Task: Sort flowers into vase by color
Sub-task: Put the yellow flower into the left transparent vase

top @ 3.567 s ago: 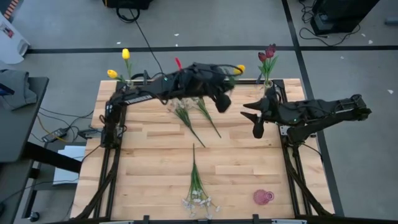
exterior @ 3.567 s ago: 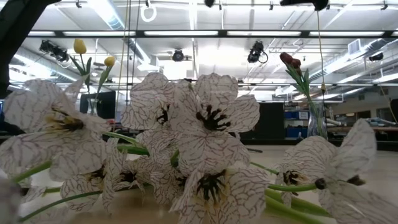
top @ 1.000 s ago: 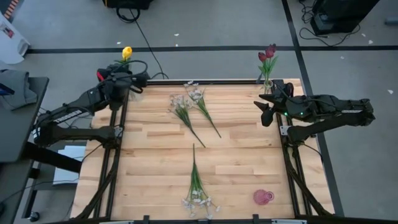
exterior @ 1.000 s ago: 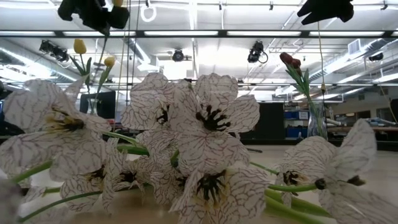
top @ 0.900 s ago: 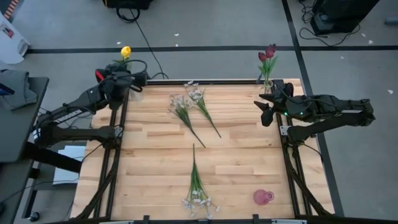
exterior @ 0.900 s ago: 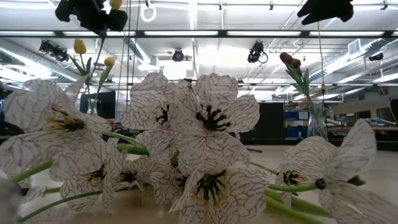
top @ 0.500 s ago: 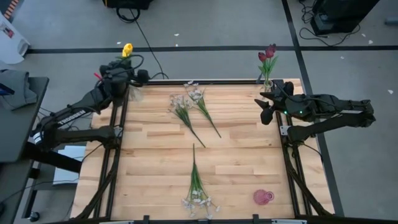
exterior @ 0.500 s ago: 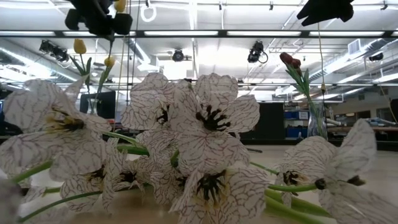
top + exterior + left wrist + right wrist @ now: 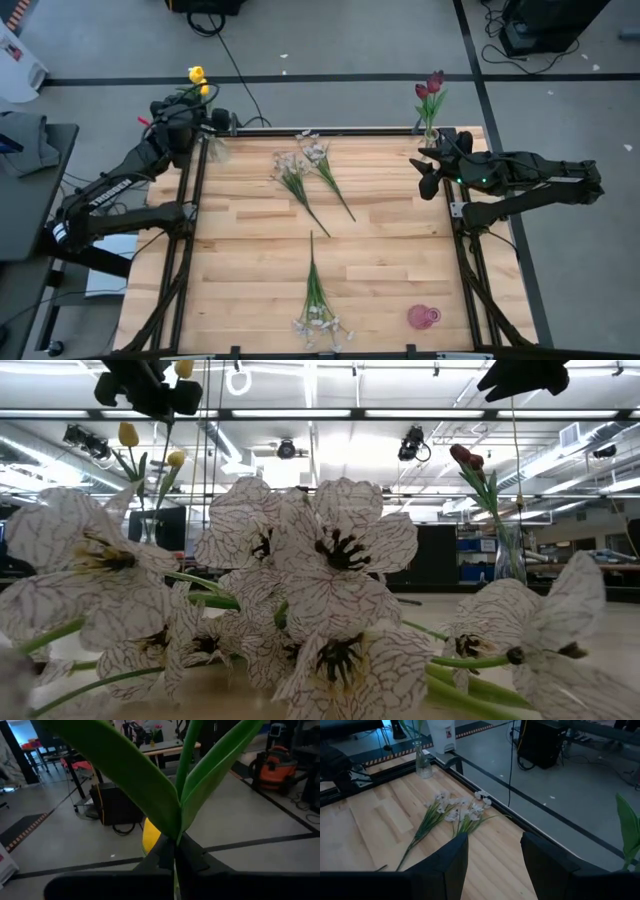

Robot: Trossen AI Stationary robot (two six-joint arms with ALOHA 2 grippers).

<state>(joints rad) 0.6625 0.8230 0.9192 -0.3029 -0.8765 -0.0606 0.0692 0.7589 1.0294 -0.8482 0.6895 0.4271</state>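
My left gripper (image 9: 188, 108) is at the table's far left corner, shut on a yellow tulip (image 9: 196, 74). In the low view the gripper (image 9: 150, 390) hangs high, with the tulip head (image 9: 184, 368) beside it. Below stands a glass vase (image 9: 150, 525) holding two yellow tulips (image 9: 128, 433). Dark red tulips (image 9: 431, 88) stand in a vase (image 9: 431, 130) at the far right corner. Two whitish sprays (image 9: 305, 170) lie on the far middle of the table, and another (image 9: 315, 300) lies near the front edge. My right gripper (image 9: 425, 170) hovers open at the far right, touching nothing. My left gripper pinches the tulip's green stem (image 9: 175, 862) between its two fingers, just below the point where the long leaves (image 9: 150, 780) branch off. The fingers point about level and lie across the stem. The tulip is lifted clear of the table, its head above the fingers.
A small pink vase (image 9: 423, 317) lies on its side at the near right corner. Bare wood (image 9: 250, 250) shows between the sprays and the table's left side. The near spray's blossoms (image 9: 330, 550) fill most of the low view.
My left gripper has swung toward the table's far edge with the yellow tulip and turned a lot. The tulip head now lies beyond the far left corner. The gripper stays shut on the stem.
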